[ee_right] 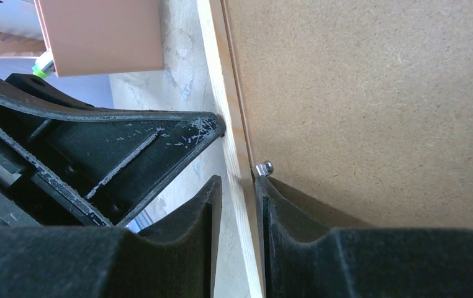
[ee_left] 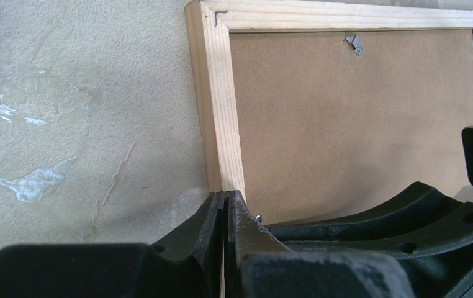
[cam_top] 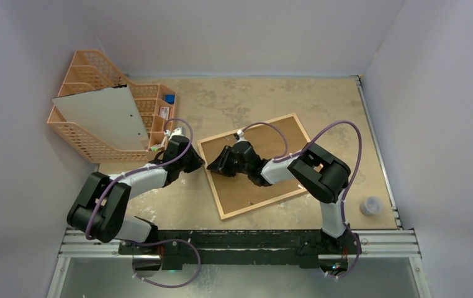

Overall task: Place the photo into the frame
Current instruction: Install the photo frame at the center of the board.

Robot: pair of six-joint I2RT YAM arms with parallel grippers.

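Mottled beige desk fills the middle of the top view. On it lies the light-wood rectangular picture frame, face down, with a brown hardboard panel seated in its back. We cannot see the photo anywhere; if loaded, it sits under that panel. Our left gripper is closed tight at the frame's left rail. Our right gripper is part open at that rail beside a small metal tab. We judge that fastening the tabs is what is left.

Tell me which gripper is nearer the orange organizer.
Left, though only slightly. The left gripper is at the outer side of the frame edge that faces the organizer. The right gripper is just across that edge, over the frame.
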